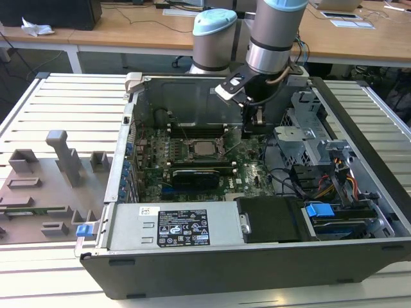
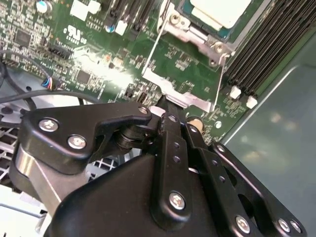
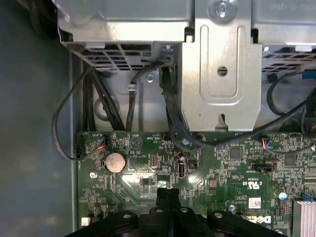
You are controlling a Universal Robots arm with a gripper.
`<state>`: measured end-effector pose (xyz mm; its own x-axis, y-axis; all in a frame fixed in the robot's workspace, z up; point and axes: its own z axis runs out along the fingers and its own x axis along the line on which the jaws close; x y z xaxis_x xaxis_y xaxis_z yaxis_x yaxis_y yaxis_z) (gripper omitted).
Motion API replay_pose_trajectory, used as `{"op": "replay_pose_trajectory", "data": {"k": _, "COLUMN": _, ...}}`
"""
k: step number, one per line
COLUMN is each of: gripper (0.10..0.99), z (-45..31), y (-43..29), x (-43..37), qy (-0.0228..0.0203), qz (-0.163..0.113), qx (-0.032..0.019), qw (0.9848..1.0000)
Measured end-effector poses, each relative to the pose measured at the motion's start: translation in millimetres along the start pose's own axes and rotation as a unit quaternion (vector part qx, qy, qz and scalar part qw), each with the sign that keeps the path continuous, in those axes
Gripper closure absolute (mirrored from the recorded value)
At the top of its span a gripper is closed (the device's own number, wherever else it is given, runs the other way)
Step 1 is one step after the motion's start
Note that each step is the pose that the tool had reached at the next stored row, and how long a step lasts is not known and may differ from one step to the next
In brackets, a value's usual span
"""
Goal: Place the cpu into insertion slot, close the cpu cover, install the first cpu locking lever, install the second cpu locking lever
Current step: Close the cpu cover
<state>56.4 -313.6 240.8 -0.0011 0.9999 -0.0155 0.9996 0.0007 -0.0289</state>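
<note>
The cpu (image 1: 205, 149) lies flat in its socket in the middle of the green motherboard (image 1: 253, 173) inside the open computer case. In the second wrist view its silver top (image 2: 219, 10) shows with the cpu cover (image 2: 197, 37), a silver frame, lying around it. A thin wire locking lever (image 2: 148, 59) runs along the socket's side and ends in a flat silver tab (image 2: 177, 98). My gripper (image 1: 252, 128) hangs over the board on the exterior view's right of the socket. Its black fingertips (image 2: 165, 114) are pressed together right at that tab; I cannot tell whether they touch it.
A long black graphics card (image 1: 196, 176) lies just in front of the socket. Black memory slots (image 2: 266, 44) flank it. A metal drive cage (image 1: 308, 138) with cables (image 3: 170, 113) stands close on the exterior view's right. The power supply (image 1: 173, 228) fills the case's front. Grey fixtures (image 1: 64, 160) sit outside.
</note>
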Motion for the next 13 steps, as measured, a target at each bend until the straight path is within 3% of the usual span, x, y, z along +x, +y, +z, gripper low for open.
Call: {"op": "replay_pose_trajectory", "data": {"k": 13, "gripper": 0.980, "z": 0.6, "y": -17.4, "x": 0.0, "qy": 0.0000, "qz": 0.000, "qx": 0.0000, "qw": 1.0000}}
